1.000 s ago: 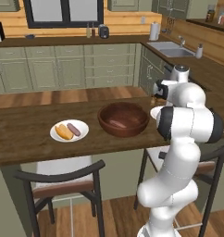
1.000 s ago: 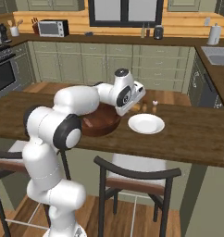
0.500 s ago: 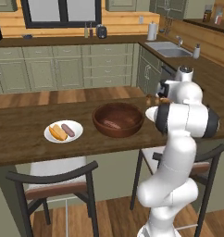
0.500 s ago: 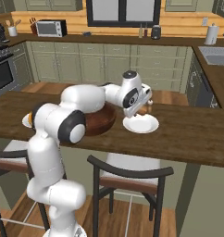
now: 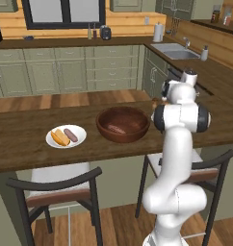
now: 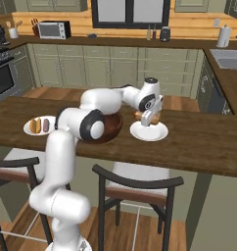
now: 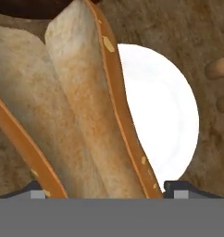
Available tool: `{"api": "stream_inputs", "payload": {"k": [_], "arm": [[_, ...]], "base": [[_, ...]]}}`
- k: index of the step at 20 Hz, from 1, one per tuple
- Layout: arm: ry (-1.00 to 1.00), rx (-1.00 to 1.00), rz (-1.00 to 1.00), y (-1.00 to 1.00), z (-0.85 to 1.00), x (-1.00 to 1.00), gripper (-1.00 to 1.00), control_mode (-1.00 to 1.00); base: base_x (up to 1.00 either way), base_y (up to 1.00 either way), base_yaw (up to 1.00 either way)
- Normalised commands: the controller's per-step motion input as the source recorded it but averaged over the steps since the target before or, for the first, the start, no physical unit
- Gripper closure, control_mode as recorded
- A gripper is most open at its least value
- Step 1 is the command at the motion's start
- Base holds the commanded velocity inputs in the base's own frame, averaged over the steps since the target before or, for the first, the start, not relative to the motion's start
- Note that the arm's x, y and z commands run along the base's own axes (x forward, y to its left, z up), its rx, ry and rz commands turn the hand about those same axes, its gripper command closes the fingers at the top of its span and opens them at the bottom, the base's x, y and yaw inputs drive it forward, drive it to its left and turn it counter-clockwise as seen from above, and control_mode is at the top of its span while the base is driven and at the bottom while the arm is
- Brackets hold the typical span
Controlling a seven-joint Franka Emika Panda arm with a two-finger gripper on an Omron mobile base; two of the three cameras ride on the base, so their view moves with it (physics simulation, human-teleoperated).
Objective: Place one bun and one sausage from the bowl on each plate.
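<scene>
Wooden kitchen counter (image 6: 203,147), bowl (image 5: 122,124) in the middle, a plate on either side. Left plate (image 5: 65,136) already filled with bun and sausage. Gripper (image 6: 150,119) clamped on the second bun (image 7: 81,111), hanging just above the empty right plate (image 6: 149,131). Probably one sausage (image 5: 116,129) left in the bowl, though blurry. Next: lower, release, then fetch it.

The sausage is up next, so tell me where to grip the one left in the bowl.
Take the sausage at its middle, from straight above. It lies flat on the floor of the bowl, whose high rim blocks a side approach, so the fingers should close across its thin width.
</scene>
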Motion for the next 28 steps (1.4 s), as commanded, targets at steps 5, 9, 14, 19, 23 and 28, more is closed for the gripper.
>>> {"api": "stream_inputs", "payload": {"k": [5, 9, 14, 19, 23, 28], "arm": [[0.07, 0.01, 0.15, 0.10, -0.79, 0.02, 1.00, -1.00], [0.00, 0.00, 0.10, 0.41, -0.71, -0.05, 1.00, -1.00], [0.00, 0.00, 0.08, 0.30, -0.65, 0.00, 1.00, -1.00], [-0.20, 0.03, 0.09, 0.08, -0.28, -0.12, -1.00, -1.00], [-0.31, 0.16, 0.07, -0.14, 0.06, 0.00, -1.00, -1.00], [-0.27, 0.08, 0.09, -0.04, 0.37, 0.30, -1.00, -1.00]], "base": [[0.00, 0.00, 0.00], [0.00, 0.00, 0.00], [0.00, 0.00, 0.00], [0.00, 0.00, 0.00], [0.00, 0.00, 0.00], [0.00, 0.00, 0.00]]}}
